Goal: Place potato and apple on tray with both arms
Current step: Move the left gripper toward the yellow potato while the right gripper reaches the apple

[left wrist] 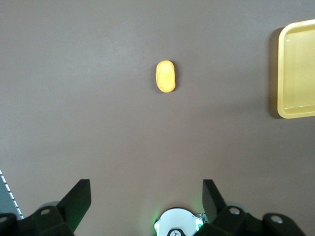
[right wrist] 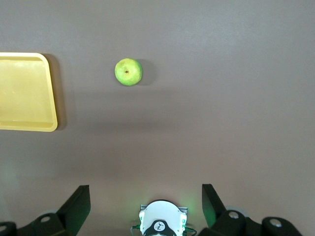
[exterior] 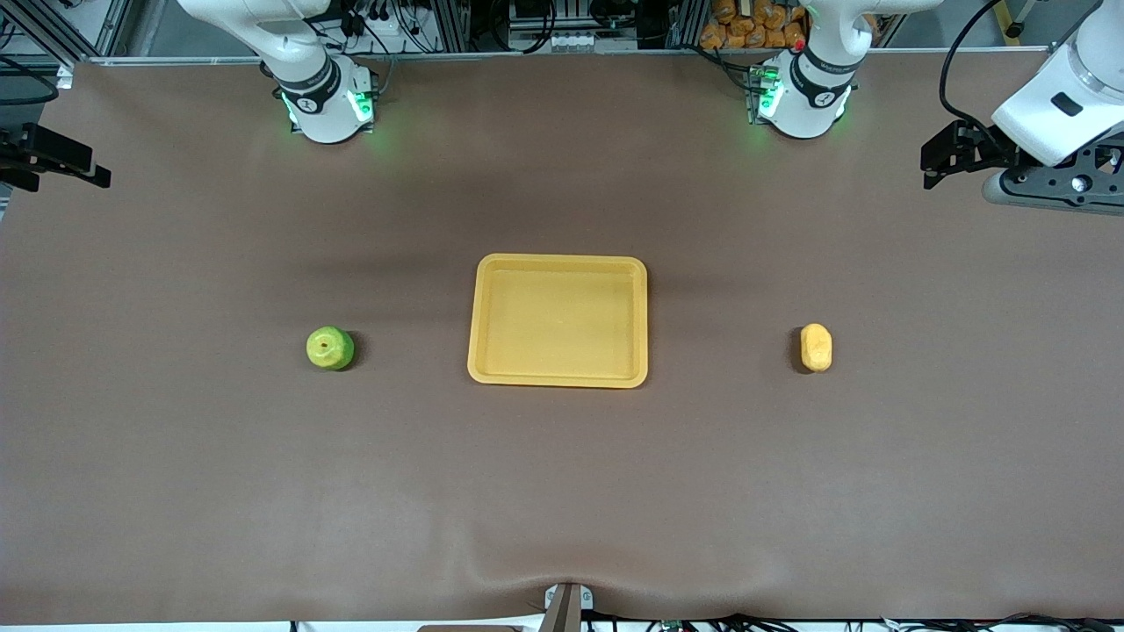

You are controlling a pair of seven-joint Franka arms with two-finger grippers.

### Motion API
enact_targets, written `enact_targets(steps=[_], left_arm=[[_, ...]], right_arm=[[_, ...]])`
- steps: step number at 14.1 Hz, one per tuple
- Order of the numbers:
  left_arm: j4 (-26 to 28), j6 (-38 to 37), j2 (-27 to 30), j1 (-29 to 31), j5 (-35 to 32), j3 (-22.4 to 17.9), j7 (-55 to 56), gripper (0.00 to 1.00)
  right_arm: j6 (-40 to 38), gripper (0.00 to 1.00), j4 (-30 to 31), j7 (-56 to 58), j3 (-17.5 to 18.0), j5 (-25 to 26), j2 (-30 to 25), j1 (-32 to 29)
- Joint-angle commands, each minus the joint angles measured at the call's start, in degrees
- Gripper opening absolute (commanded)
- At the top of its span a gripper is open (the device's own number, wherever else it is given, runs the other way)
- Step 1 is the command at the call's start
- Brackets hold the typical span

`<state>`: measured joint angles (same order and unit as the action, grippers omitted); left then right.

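The tray (exterior: 500, 373) sits empty in the middle of the table, and I'll place the potato and apple on it. The potato (exterior: 816, 348) lies well apart from the tray toward the left arm's end, level with the tray's nearer half. The apple (exterior: 330, 348) lies just as far off toward the right arm's end, stem dimple up. Both look small, light and firm. I'd judge the apple's round, smooth skin could slip, so pinch it across its widest middle. The potato is oblong and a bit bumpy, so close across its narrow width. Up by the bases, well away from the tray, the left gripper (left wrist: 146, 200) hangs high with jaws spread wide, holding nothing, and the right gripper (right wrist: 146, 201) hangs likewise, spread and empty
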<state>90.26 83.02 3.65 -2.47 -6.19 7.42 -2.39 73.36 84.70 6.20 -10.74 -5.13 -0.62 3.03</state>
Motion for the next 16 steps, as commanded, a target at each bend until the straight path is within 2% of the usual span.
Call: enact_targets(steps=[1,7,10,13,16], left_arm=[[-0.6,-0.8,0.0,0.1,-0.7,1.5,-0.1,1.00],[-0.7,-0.8,-0.6,0.5,-0.3,1.5,0.2,1.00],[-0.7,-0.8,-2.7,0.1,-0.3,1.5,0.8,1.00],[-3.2,-0.8,-5.8,0.0,-1.0,1.5,4.1,1.00],[-3.3,-0.6,-6.5,1.0,-1.2,1.3,4.1,1.00]], right_arm=[[-0.3,1.00,0.0,-0.8,-1.4,-0.7,-0.1,1.6],[-0.4,1.00,0.0,-0.8,-1.4,-0.7,-0.1,1.6],[-0.2,1.00,-0.1,-0.7,-1.4,-0.7,0.0,1.5],[-0.1,1.00,-0.4,-0.8,-1.4,-0.7,0.5,1.2],[-0.8,1.00,-5.1,-0.5,-1.4,-0.6,4.4,1.4]])
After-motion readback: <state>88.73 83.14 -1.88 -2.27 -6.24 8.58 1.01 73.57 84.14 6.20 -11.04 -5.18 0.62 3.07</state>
